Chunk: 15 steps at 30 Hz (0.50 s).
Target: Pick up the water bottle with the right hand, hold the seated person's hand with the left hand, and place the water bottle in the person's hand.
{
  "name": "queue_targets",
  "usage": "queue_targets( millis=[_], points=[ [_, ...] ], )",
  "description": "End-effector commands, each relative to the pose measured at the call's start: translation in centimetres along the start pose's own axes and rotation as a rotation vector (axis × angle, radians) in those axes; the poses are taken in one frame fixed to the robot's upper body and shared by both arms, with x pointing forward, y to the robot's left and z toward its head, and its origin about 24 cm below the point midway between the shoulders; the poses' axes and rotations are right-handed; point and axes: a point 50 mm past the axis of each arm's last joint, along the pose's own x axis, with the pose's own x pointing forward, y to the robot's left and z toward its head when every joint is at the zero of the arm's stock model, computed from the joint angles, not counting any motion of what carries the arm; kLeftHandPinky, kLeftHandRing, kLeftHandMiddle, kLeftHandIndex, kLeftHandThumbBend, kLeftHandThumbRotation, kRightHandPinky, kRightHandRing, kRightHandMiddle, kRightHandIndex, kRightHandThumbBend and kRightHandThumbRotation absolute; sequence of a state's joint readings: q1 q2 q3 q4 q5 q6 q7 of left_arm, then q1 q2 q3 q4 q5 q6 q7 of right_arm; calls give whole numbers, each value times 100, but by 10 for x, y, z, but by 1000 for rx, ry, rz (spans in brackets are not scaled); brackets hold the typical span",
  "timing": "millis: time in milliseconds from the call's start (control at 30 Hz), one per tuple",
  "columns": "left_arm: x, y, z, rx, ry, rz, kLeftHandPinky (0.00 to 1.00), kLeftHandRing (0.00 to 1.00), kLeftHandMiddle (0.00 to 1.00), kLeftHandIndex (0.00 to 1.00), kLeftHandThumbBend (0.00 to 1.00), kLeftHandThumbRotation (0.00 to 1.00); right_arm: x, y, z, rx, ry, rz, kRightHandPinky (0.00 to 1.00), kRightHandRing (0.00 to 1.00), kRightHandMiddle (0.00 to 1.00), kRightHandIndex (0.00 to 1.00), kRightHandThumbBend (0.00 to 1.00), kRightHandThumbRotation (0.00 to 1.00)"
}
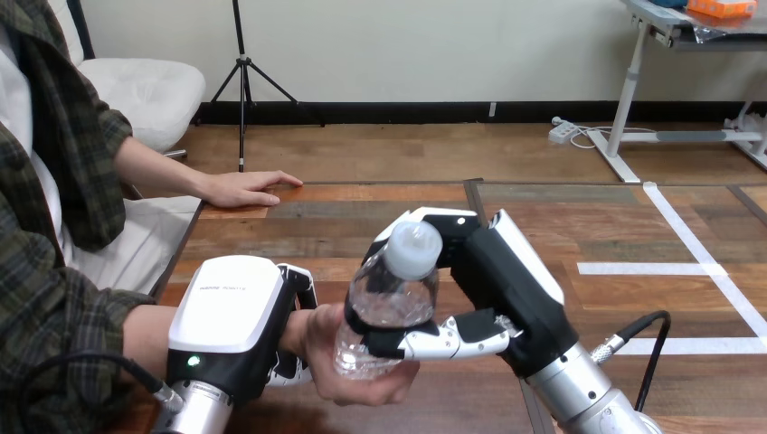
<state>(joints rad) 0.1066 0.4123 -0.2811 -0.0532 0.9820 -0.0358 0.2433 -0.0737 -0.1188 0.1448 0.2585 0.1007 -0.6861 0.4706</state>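
Note:
A clear water bottle (391, 294) with a white cap stands tilted near the table's front, held by my right hand (488, 271), whose fingers and thumb curl round its body. The bottle's base rests in the person's hand (348, 371), palm up beneath it. My left hand (237, 312) lies over that person's wrist, with fingers (298, 285) wrapped round it from the left. The person's other hand (242, 188) lies flat on the table's far left edge.
The wooden table (407, 212) stretches out ahead. White tape lines (696, 244) mark its right part. A black cable (647, 339) loops beside my right forearm.

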Motion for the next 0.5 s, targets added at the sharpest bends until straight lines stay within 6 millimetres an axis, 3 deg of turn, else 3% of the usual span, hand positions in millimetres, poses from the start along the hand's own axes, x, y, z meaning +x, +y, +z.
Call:
queue_targets(
  millis=[0, 467],
  points=[
    [11, 13, 5, -3, -24, 68, 28, 31, 35, 35, 89, 0, 8, 3, 10, -47, -70, 51, 33, 38, 43, 49, 73, 0],
    [9, 13, 4, -7, -20, 64, 28, 31, 35, 35, 89, 0, 8, 11, 7, -36, -55, 84, 34, 38, 43, 48, 76, 0]
  ],
)
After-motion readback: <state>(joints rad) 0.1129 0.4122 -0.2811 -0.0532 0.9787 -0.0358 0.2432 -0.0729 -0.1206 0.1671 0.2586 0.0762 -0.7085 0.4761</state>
